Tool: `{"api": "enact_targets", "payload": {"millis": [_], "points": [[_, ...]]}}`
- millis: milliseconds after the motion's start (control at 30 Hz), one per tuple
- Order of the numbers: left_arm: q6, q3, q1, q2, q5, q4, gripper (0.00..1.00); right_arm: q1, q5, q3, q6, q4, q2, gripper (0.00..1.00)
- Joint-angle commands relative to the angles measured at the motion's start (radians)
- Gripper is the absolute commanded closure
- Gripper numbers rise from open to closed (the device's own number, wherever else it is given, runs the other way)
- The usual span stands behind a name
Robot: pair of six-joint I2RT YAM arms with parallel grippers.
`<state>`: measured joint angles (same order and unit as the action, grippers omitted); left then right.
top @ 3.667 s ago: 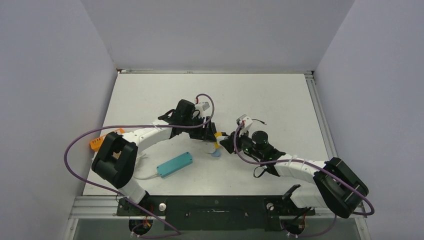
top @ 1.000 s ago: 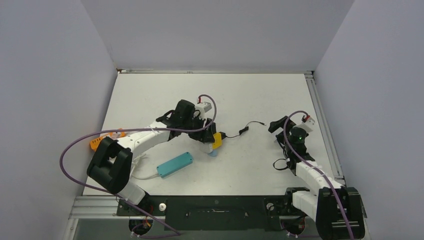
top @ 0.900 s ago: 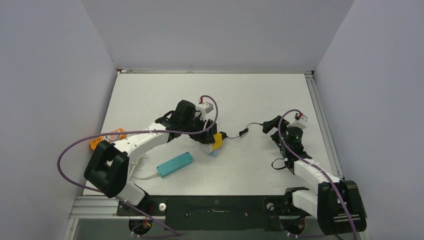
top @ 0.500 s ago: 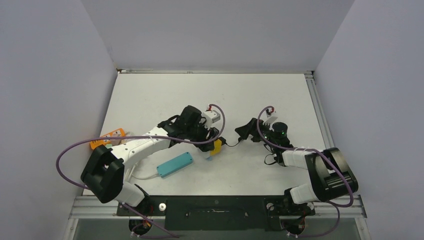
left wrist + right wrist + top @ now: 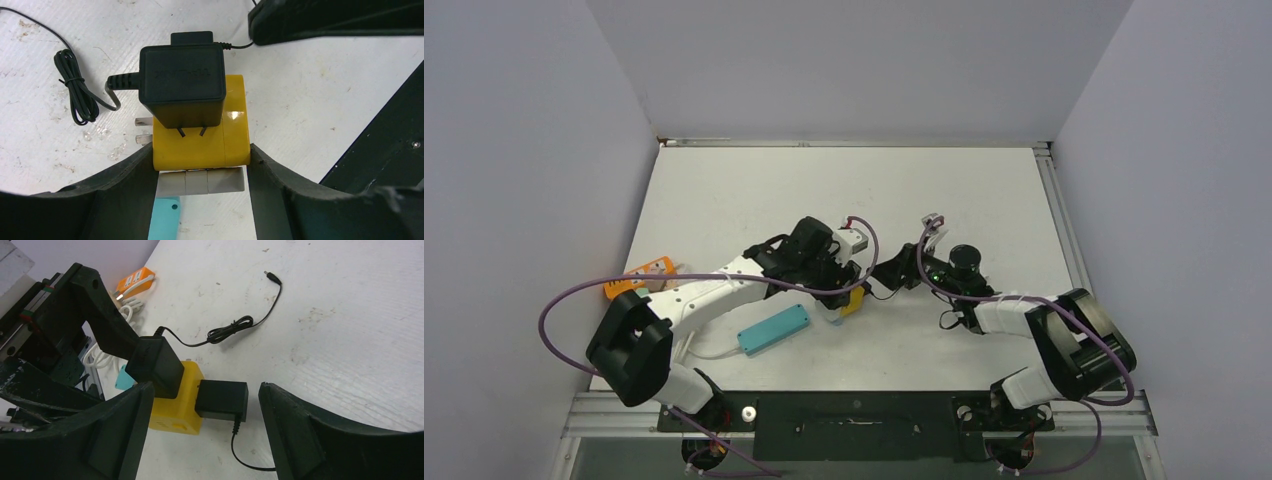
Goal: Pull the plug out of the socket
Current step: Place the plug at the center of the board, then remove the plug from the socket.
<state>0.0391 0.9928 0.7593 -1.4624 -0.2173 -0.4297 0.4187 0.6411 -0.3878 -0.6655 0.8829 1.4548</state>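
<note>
Your left gripper (image 5: 200, 165) clamps the yellow socket (image 5: 200, 145) on the bench (image 5: 984, 190). Your right gripper (image 5: 200, 430) stands released, its fingers either side of the small black plug (image 5: 221, 400) seated in the socket's end, not touching it.

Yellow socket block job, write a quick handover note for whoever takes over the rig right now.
Left gripper: shut on the yellow socket block, holding it on the table.
Right gripper: open, jaws either side of the small black plug on the block's side, not gripping yet.
Large black adapter: in the block's top face, no prongs showing.
Done: block braced, right gripper lined up.
Left: close on the small plug, pull it free.
</note>
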Motion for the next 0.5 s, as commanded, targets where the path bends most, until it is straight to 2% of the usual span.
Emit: {"api": "enact_targets", "payload": {"millis": [0,467], "points": [[-0.015,0.049,0.009,0.017,-0.025,0.058,1.0,0.037,0.011,-0.029,0.024,0.085,0.004,0.23],[0.002,0.067,0.039,-0.036,0.019,0.037,1.0,0.163,-0.12,-0.029,0.069,0.064,-0.016,0.33]]}}
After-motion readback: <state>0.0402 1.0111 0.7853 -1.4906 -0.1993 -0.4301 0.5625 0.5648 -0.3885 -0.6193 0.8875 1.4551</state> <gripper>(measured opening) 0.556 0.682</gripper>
